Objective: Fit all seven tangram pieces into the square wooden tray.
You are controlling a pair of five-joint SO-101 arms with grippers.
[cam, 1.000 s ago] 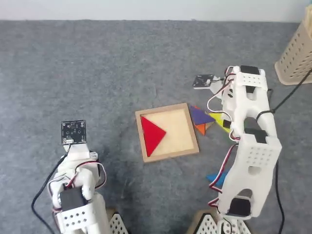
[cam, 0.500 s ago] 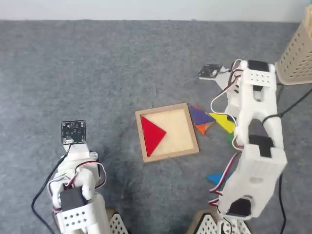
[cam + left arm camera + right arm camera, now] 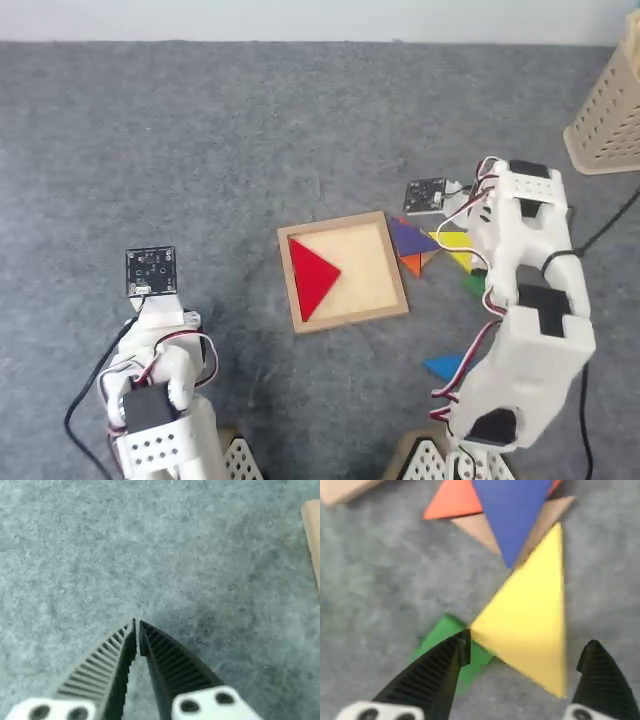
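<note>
The square wooden tray (image 3: pixel 330 221) lies on the grey carpet (image 3: pixel 200 130) near the middle of the table, with one red triangle (image 3: pixel 312 275) inside it against its left side. Five more pieces show outside it in the high view. A dark blue triangle (image 3: pixel 412 236), an orange piece (image 3: pixel 411 264), a yellow triangle (image 3: pixel 455 245) and a green piece (image 3: pixel 473 283) are clustered just beside its right edge. A light blue piece (image 3: pixel 445 367) lies apart, nearer the arms' bases.

The right wrist view adds a seventh, tan piece (image 3: pixel 479 529) partly under the dark blue triangle. It also shows the right gripper (image 3: pixel 529 640) with fingers spread wide over the yellow triangle, one tip at the green piece.

The left wrist view shows the left gripper (image 3: pixel 137 625) with fingers pressed almost together over bare carpet, and one tray edge at the side.

One slatted basket (image 3: pixel 610 110) stands at the far right.
</note>
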